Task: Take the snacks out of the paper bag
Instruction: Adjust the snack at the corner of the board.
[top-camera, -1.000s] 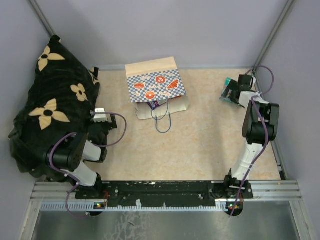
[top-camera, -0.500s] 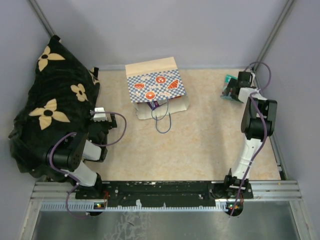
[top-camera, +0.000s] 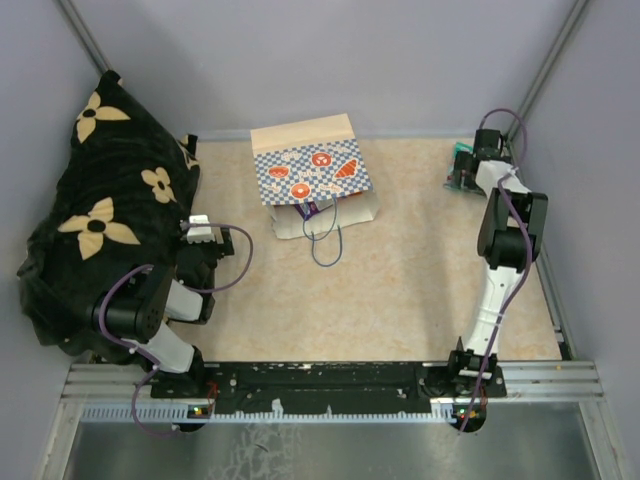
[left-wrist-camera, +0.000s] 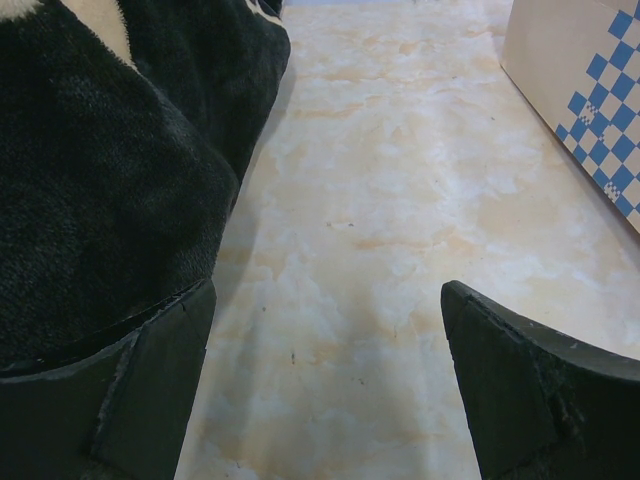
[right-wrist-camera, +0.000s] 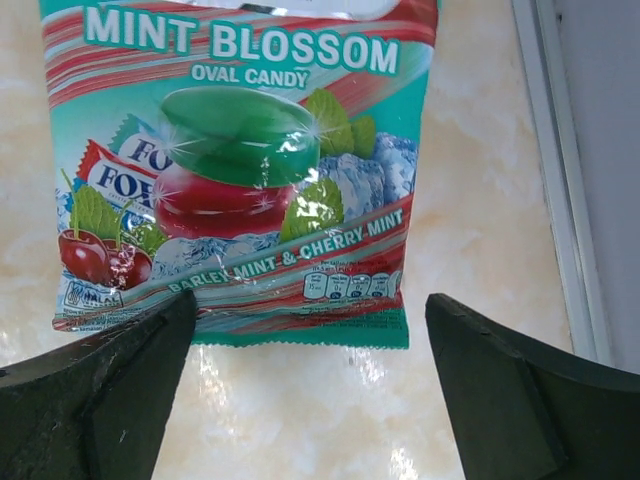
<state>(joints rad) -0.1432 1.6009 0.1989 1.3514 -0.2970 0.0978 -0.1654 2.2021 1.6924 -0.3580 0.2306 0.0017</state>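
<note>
The paper bag (top-camera: 310, 180) lies on its side at the back middle of the table, its blue cord handle (top-camera: 325, 245) trailing toward me. A purple snack (top-camera: 311, 208) peeks out of its mouth. A teal snack pouch (right-wrist-camera: 240, 160) lies flat on the table at the far right (top-camera: 457, 157). My right gripper (right-wrist-camera: 310, 385) is open just short of the pouch's lower edge and holds nothing; from above it (top-camera: 468, 172) stands over the pouch. Beside the black cloth, my left gripper (left-wrist-camera: 325, 385) is open and empty over bare table, with the bag's corner (left-wrist-camera: 590, 80) ahead to its right.
A black cloth with cream flowers (top-camera: 100, 220) is heaped over the left side and touches the left finger (left-wrist-camera: 150, 390). A metal rail (right-wrist-camera: 555, 170) runs close along the right of the teal pouch. Grey walls enclose the table on three sides.
The right arm has swung farther toward the back right corner with the teal pouch under it. The left arm and the bag have not moved.
</note>
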